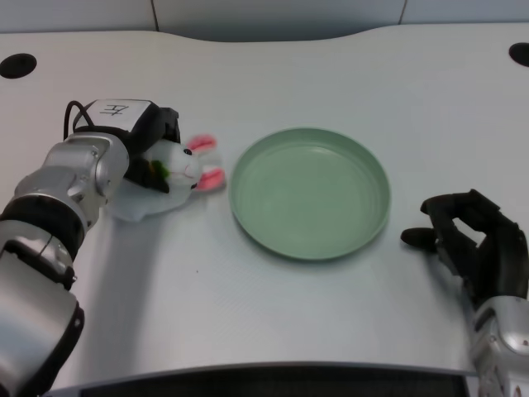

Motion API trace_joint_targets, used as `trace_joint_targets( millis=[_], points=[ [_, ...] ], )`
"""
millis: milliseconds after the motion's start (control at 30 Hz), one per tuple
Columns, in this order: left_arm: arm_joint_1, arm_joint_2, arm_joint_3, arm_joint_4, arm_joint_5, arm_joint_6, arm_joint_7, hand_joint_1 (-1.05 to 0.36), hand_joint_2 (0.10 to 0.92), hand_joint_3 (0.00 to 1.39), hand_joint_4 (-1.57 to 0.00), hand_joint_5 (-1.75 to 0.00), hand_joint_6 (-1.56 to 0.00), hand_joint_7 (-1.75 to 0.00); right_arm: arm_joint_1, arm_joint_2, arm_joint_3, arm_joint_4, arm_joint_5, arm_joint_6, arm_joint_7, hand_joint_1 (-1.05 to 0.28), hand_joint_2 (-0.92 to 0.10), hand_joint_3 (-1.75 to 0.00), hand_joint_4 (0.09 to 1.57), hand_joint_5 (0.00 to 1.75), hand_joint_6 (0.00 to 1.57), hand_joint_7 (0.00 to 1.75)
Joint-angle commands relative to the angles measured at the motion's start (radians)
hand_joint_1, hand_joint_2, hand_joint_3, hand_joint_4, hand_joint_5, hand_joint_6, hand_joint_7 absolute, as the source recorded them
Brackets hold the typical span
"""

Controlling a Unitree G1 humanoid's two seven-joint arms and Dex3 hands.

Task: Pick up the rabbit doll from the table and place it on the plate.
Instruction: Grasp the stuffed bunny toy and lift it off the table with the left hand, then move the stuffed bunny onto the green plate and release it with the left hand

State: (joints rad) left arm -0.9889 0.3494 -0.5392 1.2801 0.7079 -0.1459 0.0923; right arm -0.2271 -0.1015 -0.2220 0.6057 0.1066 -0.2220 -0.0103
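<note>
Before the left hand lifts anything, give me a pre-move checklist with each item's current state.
1. Left hand at the rabbit doll: ok, it covers the doll's body.
2. Grip firmly closed on the doll: cannot tell, the fingers are hidden under the wrist housing.
3. Doll off the table: not ok, it appears to lie on the surface.
4. Plate empty and ready: ok, nothing lies in it.
5. Path from doll to plate: ok, the pink ears point toward the near rim with bare table between.
6. Right hand out of the way: ok, it sits right of the plate, apart from it.
</note>
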Motion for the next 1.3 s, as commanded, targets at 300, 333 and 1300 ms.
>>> trace_joint_targets(
  millis=[300, 333, 1300],
  points=[
    [-0.004, 0.054, 0.130, -0.053, -0.126, -0.063, -0.032, -0.07, 0.907, 0.09, -0.77, -1.75, -0.55, -1.75, -0.007, 0.000, 0.003, 0.016, -0.004, 0.001, -0.009, -0.75, -0.92, -0.15, 0.84, 0.93, 0.81, 1.20],
    [-0.005, 0.062, 0.147, -0.065, -0.143, -0.064, -0.043, -0.06, 0.906, 0.09, -0.78, -1.75, -0.56, -1.75, -0.008, 0.001, 0.002, 0.016, -0.002, 0.004, -0.008, -0.75, -0.92, -0.15, 0.84, 0.93, 0.81, 1.20],
    [0.012, 0.016, 0.245, -0.355, -0.249, -0.191, -0.141, -0.04, 0.848, 0.05, -0.85, -1.75, -0.66, -1.75, -0.025, -0.006, 0.002, 0.045, 0.002, -0.002, -0.009, -0.76, -0.92, -0.14, 0.85, 0.90, 0.83, 1.18]
  ],
)
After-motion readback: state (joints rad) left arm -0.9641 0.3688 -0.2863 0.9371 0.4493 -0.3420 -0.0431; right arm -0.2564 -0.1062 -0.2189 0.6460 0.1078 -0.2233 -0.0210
